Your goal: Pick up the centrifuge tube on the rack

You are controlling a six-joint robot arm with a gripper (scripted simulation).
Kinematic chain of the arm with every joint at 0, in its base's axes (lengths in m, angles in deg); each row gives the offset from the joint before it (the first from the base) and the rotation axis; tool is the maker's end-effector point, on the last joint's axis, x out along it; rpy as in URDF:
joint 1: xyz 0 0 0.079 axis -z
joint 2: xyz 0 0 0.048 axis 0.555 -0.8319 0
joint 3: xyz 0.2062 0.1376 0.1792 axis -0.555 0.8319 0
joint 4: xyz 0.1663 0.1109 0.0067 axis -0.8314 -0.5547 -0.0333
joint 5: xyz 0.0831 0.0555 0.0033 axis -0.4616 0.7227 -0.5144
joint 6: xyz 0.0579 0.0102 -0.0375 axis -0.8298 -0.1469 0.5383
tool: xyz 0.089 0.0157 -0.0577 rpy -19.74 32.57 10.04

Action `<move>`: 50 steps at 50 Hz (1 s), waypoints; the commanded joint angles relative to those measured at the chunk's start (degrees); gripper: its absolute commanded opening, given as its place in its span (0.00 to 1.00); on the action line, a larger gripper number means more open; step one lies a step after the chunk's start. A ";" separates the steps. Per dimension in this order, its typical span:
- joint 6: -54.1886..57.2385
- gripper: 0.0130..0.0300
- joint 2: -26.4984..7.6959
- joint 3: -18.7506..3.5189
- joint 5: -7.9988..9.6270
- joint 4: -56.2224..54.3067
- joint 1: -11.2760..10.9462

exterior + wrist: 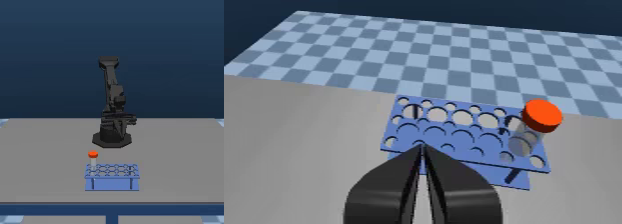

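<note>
The light-blue rack [111,177] stands on the grey table in front of the black arm [112,100]. The centrifuge tube [93,157], whitish with an orange-red cap, stands upright in a corner hole of the rack, on the exterior view's left and on the side nearer the arm. In the wrist view the tube [530,125] rises from a corner of the rack [399,141]. My gripper [422,146] hangs back by the arm's base, short of the rack, apart from the tube. Its two dark fingers are pressed together with nothing between them. The arm is folded upright over its base.
The grey table [40,150] spreads wide around the arm's base [112,139] and the rack. Beyond the table's edge lies a blue checkered floor [446,50]. Several other rack holes hold nothing.
</note>
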 commanded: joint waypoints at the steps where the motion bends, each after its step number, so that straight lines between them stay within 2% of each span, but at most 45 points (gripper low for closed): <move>1: 0.00 1.00 0.00 0.00 0.00 0.00 0.00; 30: -0.48 1.00 -0.04 -0.03 -0.01 0.51 0.10; 50: -6.36 1.00 -0.57 -0.41 -0.17 6.85 1.31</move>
